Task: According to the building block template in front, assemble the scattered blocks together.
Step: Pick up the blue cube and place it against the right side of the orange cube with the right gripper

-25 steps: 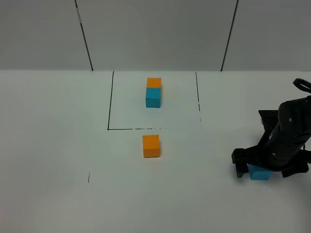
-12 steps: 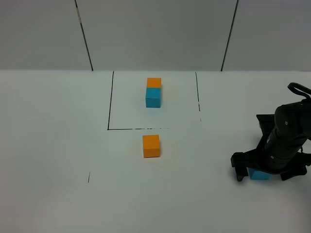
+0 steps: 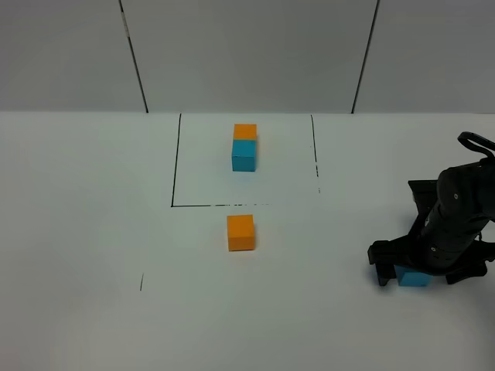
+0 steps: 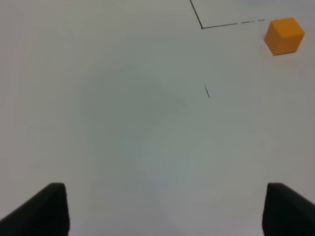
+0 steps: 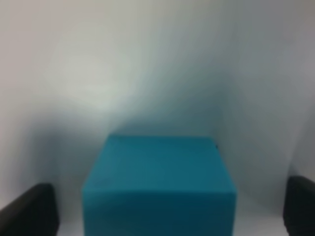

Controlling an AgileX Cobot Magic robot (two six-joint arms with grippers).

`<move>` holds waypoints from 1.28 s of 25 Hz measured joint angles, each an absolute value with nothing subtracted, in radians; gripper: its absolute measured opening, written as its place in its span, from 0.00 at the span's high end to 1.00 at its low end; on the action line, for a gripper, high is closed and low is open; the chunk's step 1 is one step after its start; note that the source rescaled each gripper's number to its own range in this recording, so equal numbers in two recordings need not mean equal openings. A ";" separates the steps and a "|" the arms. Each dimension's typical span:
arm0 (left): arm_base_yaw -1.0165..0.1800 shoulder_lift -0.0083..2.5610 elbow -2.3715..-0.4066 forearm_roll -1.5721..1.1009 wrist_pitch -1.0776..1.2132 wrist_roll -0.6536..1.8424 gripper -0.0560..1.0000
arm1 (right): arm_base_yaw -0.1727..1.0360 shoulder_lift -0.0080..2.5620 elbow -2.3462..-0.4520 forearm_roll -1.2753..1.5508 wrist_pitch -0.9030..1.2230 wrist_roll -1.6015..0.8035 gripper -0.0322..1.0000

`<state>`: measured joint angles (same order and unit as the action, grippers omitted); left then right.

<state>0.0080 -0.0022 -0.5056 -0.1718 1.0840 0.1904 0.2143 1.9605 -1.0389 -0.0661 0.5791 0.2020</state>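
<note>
The right claw [image 3: 418, 273] is lowered onto the table [image 3: 93, 232] with its fingers spread to either side of the loose blue cube [image 3: 414, 278]. In the right wrist view the blue cube [image 5: 158, 184] is seen between the two dark fingertips [image 5: 27, 209] with a gap of bare table on each side, so nothing is pinched yet. The cube's side faces appear squared to the fingers, and being a cube it has no long axis to be matched. A grip is therefore judged to need only a closing of the fingers.

Outward from there, the loose orange cube [image 3: 240, 232] lies well apart from the claw, toward the middle of the table and just in front of the drawn square. Inside that square stands the pattern pair [image 3: 244, 147], with orange at the back and blue touching it on the near side. From this it is judged that the blue cube must be carried to the near face of the loose orange one.

The left claw [image 4: 165, 211] is held spread over bare table, holding nothing, with the orange cube [image 4: 284, 35] seen far ahead of it.

Compared with a second ago, the right arm is set slightly lower and more of the blue cube is hidden. The other cubes have not moved.
</note>
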 joint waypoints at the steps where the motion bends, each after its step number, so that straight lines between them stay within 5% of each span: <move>1: 0.008 -0.002 -0.506 -0.172 1.084 0.190 0.30 | 0.214 1.963 -1.040 -0.066 0.581 0.202 0.17; 9: 0.008 -0.002 -0.506 -0.172 1.084 0.191 0.30 | 0.214 1.965 -1.045 -0.066 0.588 0.202 0.22; 28: 0.008 -0.002 -0.506 -0.172 1.084 0.191 0.30 | 0.214 1.965 -1.045 -0.070 0.583 0.202 0.97; 32: 0.008 -0.002 -0.506 -0.172 1.084 0.191 0.30 | 0.214 1.969 -1.061 -0.076 0.604 0.199 0.97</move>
